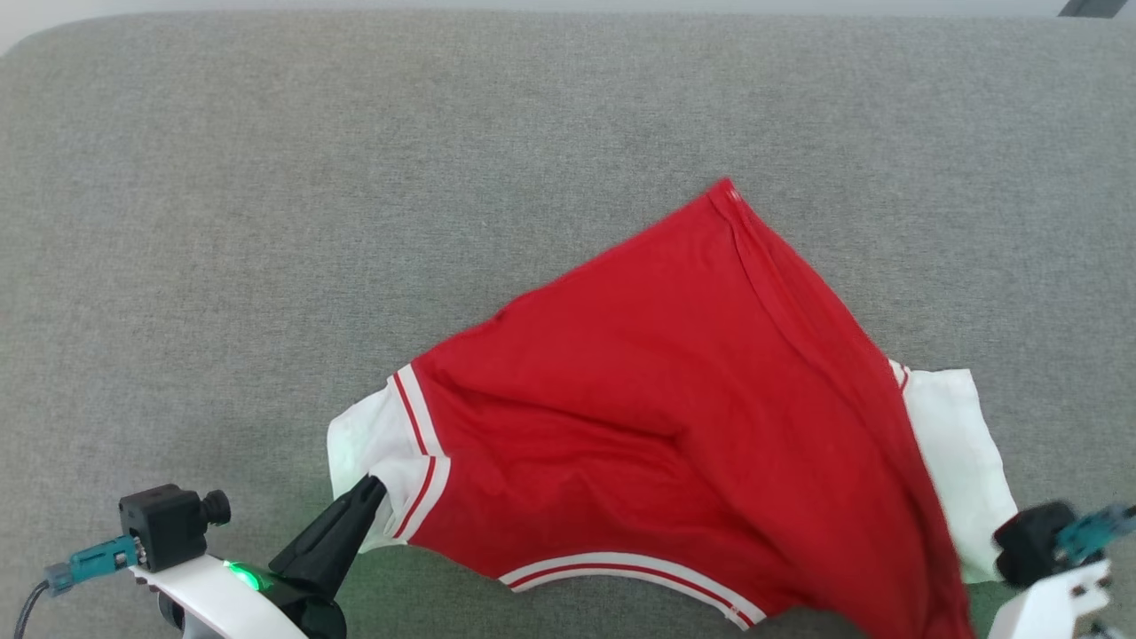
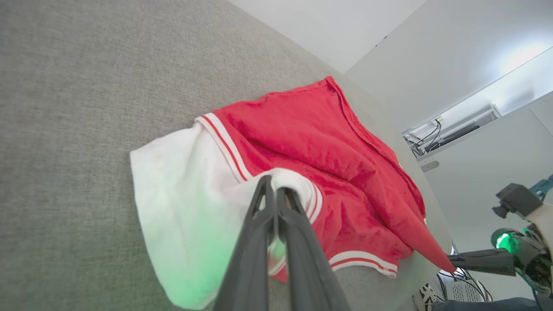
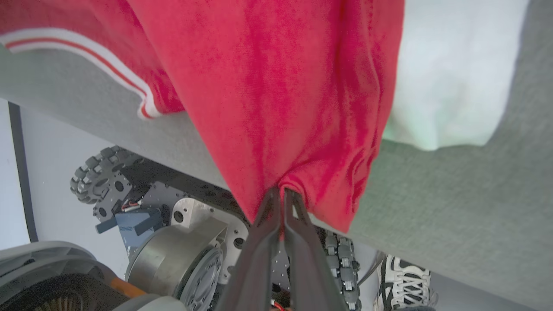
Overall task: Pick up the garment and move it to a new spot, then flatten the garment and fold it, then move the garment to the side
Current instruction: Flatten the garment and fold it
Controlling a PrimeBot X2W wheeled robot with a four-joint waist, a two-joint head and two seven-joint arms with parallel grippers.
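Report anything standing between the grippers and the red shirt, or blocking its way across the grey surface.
Nothing visible does. The left gripper pinches the garment by its white sleeve, the right gripper by a red edge.

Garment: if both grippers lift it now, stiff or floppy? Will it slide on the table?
Likely floppy: the garment sags in folds between the left gripper and the right gripper, both shut on it. Probably light: the thin cloth bunches at each pinch. It may drag rather than slide freely on the textured grey table.
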